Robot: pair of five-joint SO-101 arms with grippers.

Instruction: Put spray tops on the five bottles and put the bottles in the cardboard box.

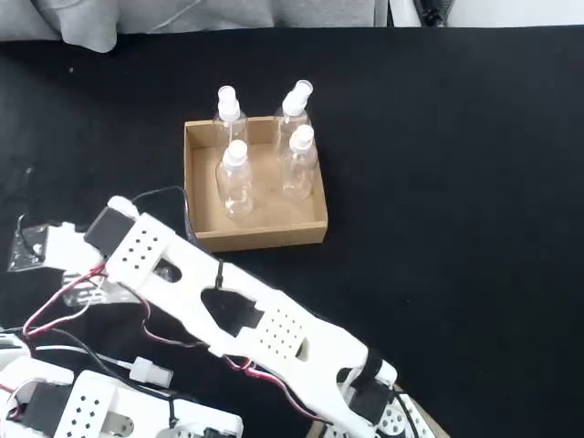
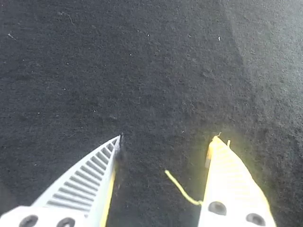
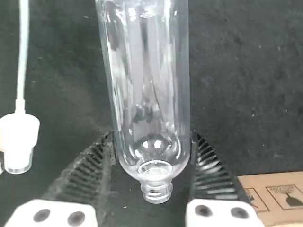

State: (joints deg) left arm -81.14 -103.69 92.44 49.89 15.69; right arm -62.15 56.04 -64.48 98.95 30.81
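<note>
A clear bottle (image 3: 144, 94) without a top lies between my right gripper's (image 3: 151, 156) fingers, which press on both its sides, its open neck toward the camera. A loose white spray top (image 3: 18, 142) with its long tube lies on the cloth just beside it. From above, this arm stretches across to the table's left, gripper (image 1: 50, 246) low over the cloth. The cardboard box (image 1: 260, 235) holds several bottles with spray tops, two in front (image 1: 235, 178) and two by the back wall (image 1: 226, 108). My left gripper (image 2: 165, 142) hovers open over bare black cloth.
Black cloth covers the table. The left arm (image 1: 91, 406) sits folded at the front left corner, with a white spray top (image 1: 151, 372) lying beside it. A corner of the box (image 3: 272, 198) shows near the right gripper. Grey fabric (image 1: 82, 23) lies along the back edge.
</note>
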